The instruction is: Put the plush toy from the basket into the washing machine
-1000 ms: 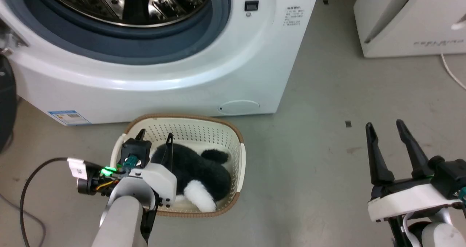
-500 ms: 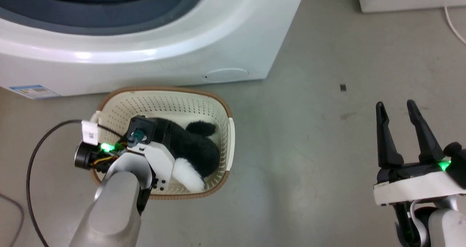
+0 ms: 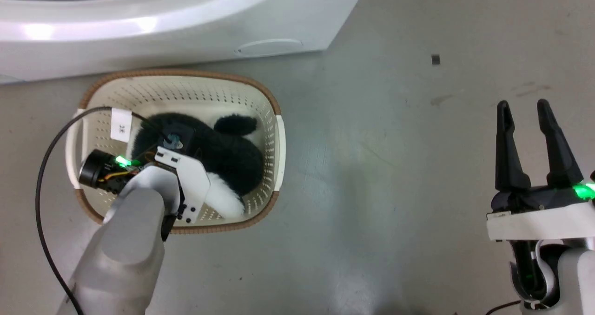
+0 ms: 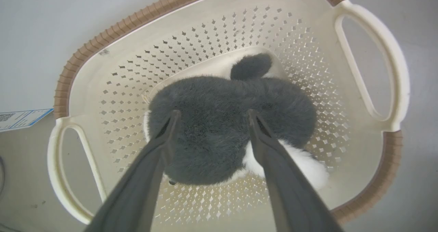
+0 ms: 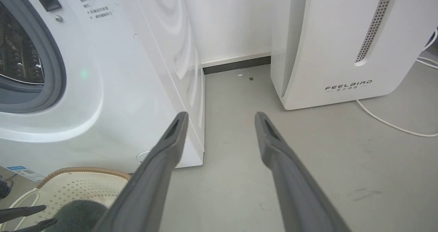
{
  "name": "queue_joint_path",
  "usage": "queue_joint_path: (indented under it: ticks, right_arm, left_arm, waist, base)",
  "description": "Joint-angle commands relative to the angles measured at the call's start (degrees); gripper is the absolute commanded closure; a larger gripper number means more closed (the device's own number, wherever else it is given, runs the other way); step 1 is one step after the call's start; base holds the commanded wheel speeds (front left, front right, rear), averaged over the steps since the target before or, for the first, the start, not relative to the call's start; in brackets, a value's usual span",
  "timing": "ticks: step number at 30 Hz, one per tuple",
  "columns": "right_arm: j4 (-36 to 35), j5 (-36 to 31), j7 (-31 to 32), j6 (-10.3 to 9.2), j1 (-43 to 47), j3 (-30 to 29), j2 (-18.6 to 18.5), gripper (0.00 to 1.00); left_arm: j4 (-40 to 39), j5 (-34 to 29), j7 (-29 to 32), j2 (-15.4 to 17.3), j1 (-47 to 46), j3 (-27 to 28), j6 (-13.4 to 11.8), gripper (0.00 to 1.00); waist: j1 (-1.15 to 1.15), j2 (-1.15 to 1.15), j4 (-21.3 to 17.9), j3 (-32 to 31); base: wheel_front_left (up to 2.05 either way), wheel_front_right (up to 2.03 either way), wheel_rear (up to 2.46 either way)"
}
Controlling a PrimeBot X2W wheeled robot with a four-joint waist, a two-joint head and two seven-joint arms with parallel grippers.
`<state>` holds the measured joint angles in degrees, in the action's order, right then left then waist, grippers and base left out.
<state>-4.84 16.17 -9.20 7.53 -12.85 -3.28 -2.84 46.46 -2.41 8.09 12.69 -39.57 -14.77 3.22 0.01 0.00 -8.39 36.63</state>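
Left wrist view: left gripper (image 4: 214, 111) is spread open, fingers over the plush toy (image 4: 222, 136), hemmed by basket (image 4: 113, 81) walls; washing machine (image 3: 186, 22) beyond it.

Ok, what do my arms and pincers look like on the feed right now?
The left pincer and right pincer each have two long, dark, tapering fingers on a white wrist housing with a green light. The left forearm is a pale grey tube. A black cable with a white tag loops from its wrist.
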Motion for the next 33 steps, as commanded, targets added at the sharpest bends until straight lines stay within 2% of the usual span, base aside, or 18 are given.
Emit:
queue_joint_path:
  ticks: [1,14,33]
  right_arm:
    - [-0.64,0.75,-0.6,-0.02,-1.6,-0.23,-0.03,0.0]
    - [-2.34,3.02,-2.15,-0.03,-4.47,-0.62,-0.03,0.0]
    - [-3.76,6.66,-4.41,-0.04,-8.38,-1.15,-0.03,0.0]
  left_arm:
    - [1.8,-0.13,0.65,0.63,-2.47,-0.71,0.45,0.0]
    - [9.47,1.47,5.08,1.37,-9.92,-3.43,1.87,0.0]
    - [20.65,1.95,6.01,3.97,-20.89,-8.92,1.25,0.0]
  waist:
    - [-0.01,0.0,-0.55,2.3]
    - [-0.01,0.0,-1.67,10.69]
    - [-0.01,0.0,-4.14,20.05]
  base:
    - [0.0,0.0,0.0]
    - [0.0,0.0,0.0]
    - [0.0,0.0,0.0]
